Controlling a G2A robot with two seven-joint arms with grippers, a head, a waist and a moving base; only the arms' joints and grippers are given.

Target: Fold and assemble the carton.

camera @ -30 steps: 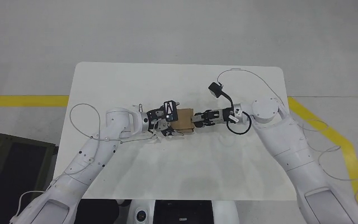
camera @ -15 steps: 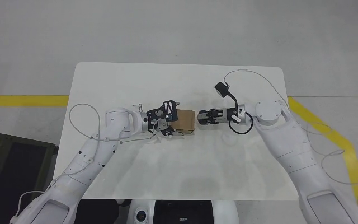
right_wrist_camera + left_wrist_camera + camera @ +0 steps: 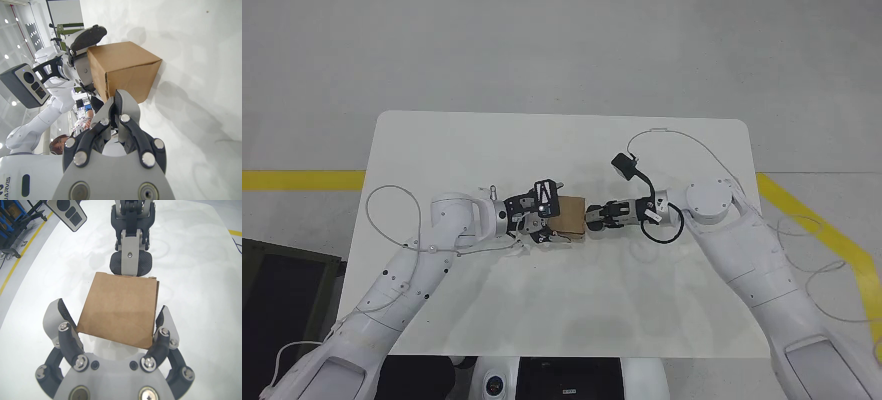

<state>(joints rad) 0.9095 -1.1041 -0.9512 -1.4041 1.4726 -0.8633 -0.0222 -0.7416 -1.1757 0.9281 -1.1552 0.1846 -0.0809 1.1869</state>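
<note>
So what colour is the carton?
The carton is plain brown; left wrist view shows it best.

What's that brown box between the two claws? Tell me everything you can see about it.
The carton is a plain brown cardboard box, already squared up, with crisp creases and layered edges showing along one side. It is held up above the white table, near its middle. The left gripper clasps one end between its two spread fingers. The right gripper, shut, has its tips against the opposite end.
</note>
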